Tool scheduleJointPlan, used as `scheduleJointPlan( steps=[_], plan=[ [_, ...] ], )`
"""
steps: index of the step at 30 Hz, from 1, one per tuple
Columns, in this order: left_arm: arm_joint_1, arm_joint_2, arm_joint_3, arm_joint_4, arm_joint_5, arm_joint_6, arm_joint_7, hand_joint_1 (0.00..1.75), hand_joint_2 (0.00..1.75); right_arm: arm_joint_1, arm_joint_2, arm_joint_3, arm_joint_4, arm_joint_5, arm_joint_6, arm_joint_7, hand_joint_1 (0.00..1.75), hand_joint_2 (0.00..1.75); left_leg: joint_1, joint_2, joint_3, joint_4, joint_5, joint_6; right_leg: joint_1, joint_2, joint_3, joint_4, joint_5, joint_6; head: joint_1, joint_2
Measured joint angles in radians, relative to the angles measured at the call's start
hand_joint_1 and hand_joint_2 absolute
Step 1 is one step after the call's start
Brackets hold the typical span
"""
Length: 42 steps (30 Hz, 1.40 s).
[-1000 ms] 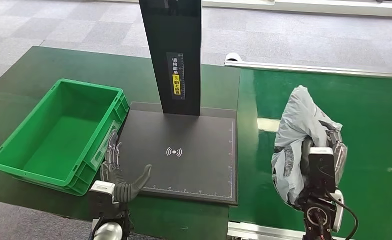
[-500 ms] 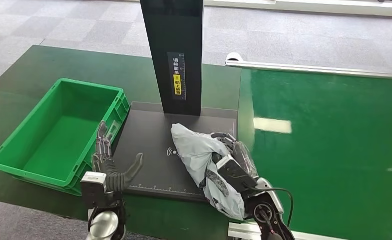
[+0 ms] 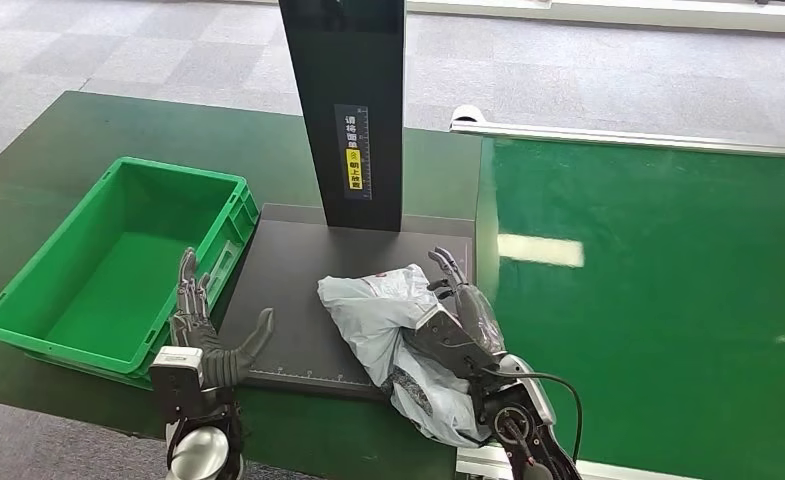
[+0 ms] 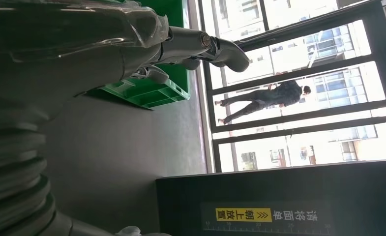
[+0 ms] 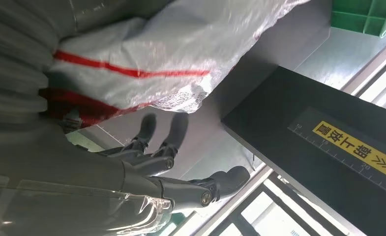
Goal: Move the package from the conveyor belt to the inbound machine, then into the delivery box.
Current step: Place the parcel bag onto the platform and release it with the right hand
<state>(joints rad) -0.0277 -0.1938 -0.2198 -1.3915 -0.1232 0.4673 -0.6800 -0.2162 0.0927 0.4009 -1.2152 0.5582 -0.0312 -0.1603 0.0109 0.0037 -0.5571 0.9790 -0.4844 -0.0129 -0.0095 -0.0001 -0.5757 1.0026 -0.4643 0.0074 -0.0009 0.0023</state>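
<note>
The package (image 3: pixel 376 308), a crumpled grey-white plastic bag with a red stripe (image 5: pixel 156 54), lies on the front right part of the inbound machine's black pad (image 3: pixel 288 285). My right hand (image 3: pixel 460 312) rests against the package's right side with its fingers (image 5: pixel 181 172) stretched out straight and clear of the bag. The bag's near end hangs over the pad's front edge beside that wrist. My left hand (image 3: pixel 200 325) hovers open at the pad's front left corner, fingers (image 4: pixel 195 44) spread, next to the green delivery box (image 3: pixel 183 173), which holds nothing.
The machine's tall black post (image 3: pixel 353 110) with a yellow label stands at the back of the pad. The green conveyor belt (image 3: pixel 648 280) runs along the right with a bright glare patch. A dark green table (image 3: pixel 28 160) carries the box and machine.
My right hand swung the package left from the belt to the pad, lowered it there and spread its fingers. My left hand drifted a little left toward the box.
</note>
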Motion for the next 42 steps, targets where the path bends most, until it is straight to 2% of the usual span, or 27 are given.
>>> scheduleJointPlan(
  steps=[4,10,29,31,35,40,42],
  plan=[
    [0.002,0.000,0.004,-0.004,-0.008,0.000,0.007,0.00,1.75,0.000,0.000,-0.008,0.002,-0.007,-0.018,-0.005,0.00,1.75,0.000,0.000,0.000,0.000,0.000,0.000,0.000,0.000,0.000,0.000,0.000,0.000,0.000,0.000],
    [0.008,-0.008,0.009,-0.010,-0.016,-0.003,0.010,0.00,1.75,0.003,0.001,-0.031,0.002,-0.054,-0.046,-0.083,0.00,1.75,0.000,0.000,0.000,0.000,0.000,0.000,0.000,0.000,0.000,0.000,0.000,0.000,0.000,0.000],
    [0.010,-0.012,0.017,-0.011,-0.020,-0.004,0.010,0.00,1.75,0.007,0.005,-0.048,0.002,-0.062,-0.050,-0.097,0.00,1.75,0.000,0.000,0.000,0.000,0.000,0.000,0.000,0.000,0.000,0.000,0.000,0.000,0.000,0.000],
    [0.010,-0.013,0.016,-0.011,-0.036,-0.008,0.010,0.00,1.75,0.009,0.005,-0.051,-0.002,-0.084,-0.060,-0.127,0.00,1.75,0.000,0.000,0.000,0.000,0.000,0.000,0.000,0.000,0.000,0.000,0.000,0.000,0.000,0.000],
    [0.010,-0.009,-0.010,-0.009,-0.133,-0.050,0.011,0.00,1.75,0.021,0.005,-0.071,-0.039,-0.194,-0.075,-0.245,0.00,1.75,0.000,0.000,0.000,0.000,0.000,0.000,0.000,0.000,0.000,0.000,0.000,0.000,0.000,0.000],
    [-0.006,-0.001,-0.075,0.027,-0.264,-0.137,0.032,0.00,1.75,0.048,0.005,-0.125,-0.154,-0.338,-0.082,-0.391,0.00,1.75,-0.001,0.000,0.001,0.001,0.000,0.000,-0.001,0.000,0.000,0.000,0.000,0.000,0.000,0.000],
    [-0.019,0.001,-0.109,0.056,-0.328,-0.204,0.061,0.00,1.75,0.068,0.005,-0.157,-0.229,-0.399,-0.099,-0.449,0.00,1.75,-0.001,-0.001,0.001,0.001,0.000,0.000,-0.001,0.000,0.000,0.000,0.000,0.000,0.000,0.000]
  ],
)
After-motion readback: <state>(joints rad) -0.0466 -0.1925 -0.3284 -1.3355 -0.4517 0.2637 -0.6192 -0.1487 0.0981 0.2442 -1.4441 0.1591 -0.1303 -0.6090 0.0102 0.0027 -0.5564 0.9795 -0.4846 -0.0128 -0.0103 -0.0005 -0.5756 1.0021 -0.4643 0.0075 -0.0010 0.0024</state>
